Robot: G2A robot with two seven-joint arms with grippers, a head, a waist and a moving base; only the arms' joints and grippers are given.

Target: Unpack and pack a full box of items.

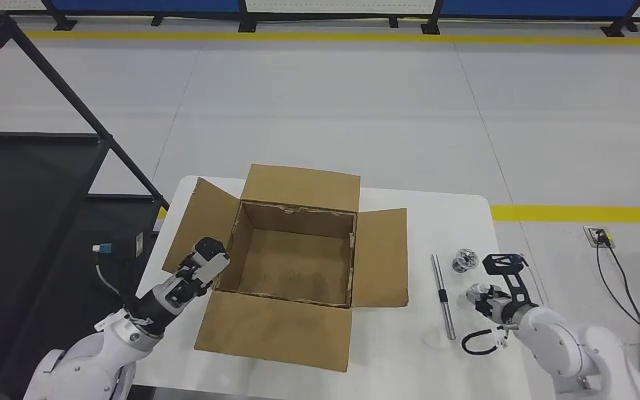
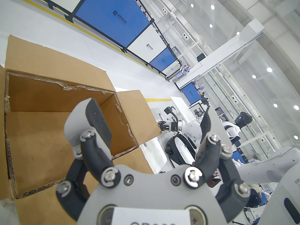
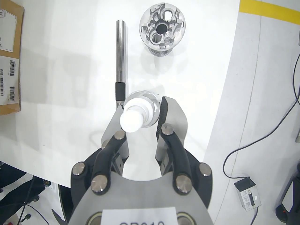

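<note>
Right tool (image 3: pixel 142 108), clasping clear white-capped bottle (image 3: pixel 138 114)

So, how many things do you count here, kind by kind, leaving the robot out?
Cardboard box: 1
Metal rod: 1
Cast metal hub: 1
White-capped clear bottle, in the right gripper: 1
Total: 4

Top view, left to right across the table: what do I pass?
Left gripper → open brown cardboard box → long silver metal rod → round cast-metal hub → right gripper around a white-capped clear bottle.
</note>
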